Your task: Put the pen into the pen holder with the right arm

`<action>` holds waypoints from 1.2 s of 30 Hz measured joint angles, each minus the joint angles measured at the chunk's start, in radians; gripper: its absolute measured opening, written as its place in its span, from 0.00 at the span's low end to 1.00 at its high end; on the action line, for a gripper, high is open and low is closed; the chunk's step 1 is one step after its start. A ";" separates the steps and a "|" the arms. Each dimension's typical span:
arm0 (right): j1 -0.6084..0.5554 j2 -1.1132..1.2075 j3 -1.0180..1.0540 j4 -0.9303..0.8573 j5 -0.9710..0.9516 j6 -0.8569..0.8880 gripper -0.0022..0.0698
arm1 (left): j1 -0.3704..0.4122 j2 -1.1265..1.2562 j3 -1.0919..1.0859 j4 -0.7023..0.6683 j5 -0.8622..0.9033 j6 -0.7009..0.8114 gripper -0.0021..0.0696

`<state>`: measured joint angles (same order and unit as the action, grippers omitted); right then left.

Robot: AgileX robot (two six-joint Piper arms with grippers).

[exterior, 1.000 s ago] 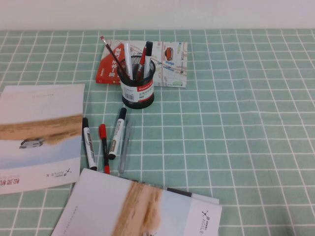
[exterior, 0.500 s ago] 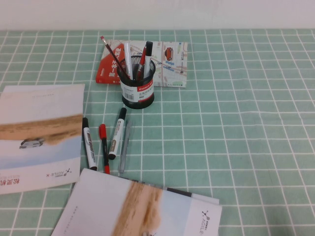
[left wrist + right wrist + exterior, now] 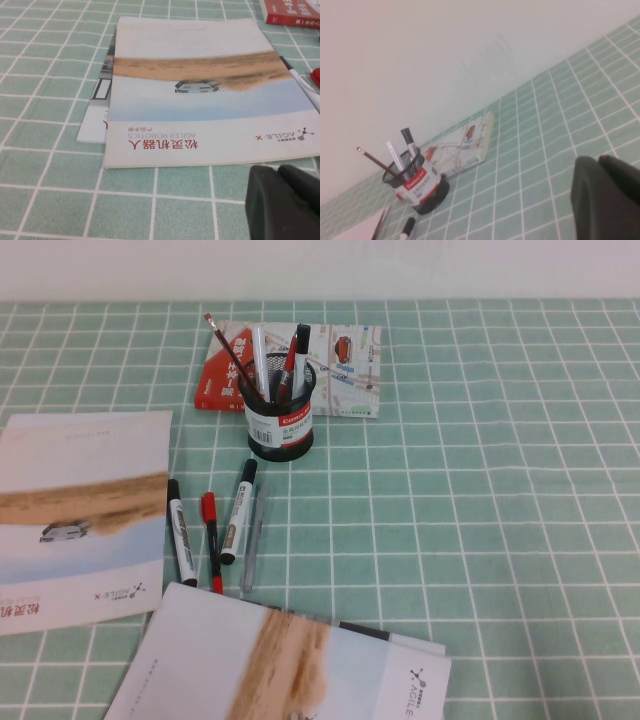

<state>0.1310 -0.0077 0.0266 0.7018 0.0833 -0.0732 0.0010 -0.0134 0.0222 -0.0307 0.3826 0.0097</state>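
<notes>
Neither arm reaches into the high view; each wrist view catches only a dark corner of its own gripper, the left gripper [image 3: 285, 200] and the right gripper [image 3: 607, 197], both cut off at the lower right edge, so how the jaws stand cannot be told. In the high view the near brochure [image 3: 290, 665] runs off the bottom edge and the left brochure [image 3: 80, 515] off the left edge. The pen [image 3: 252, 540] is so pale against the table [image 3: 480, 520] that its ends are hard to make out.
</notes>
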 joint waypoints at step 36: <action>0.167 1.249 -0.843 -0.260 0.649 0.092 0.00 | 0.000 0.000 0.000 0.000 0.000 0.000 0.02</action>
<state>0.2975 1.2409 -0.8165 0.4420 0.7327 0.0191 0.0010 -0.0134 0.0222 -0.0307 0.3826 0.0097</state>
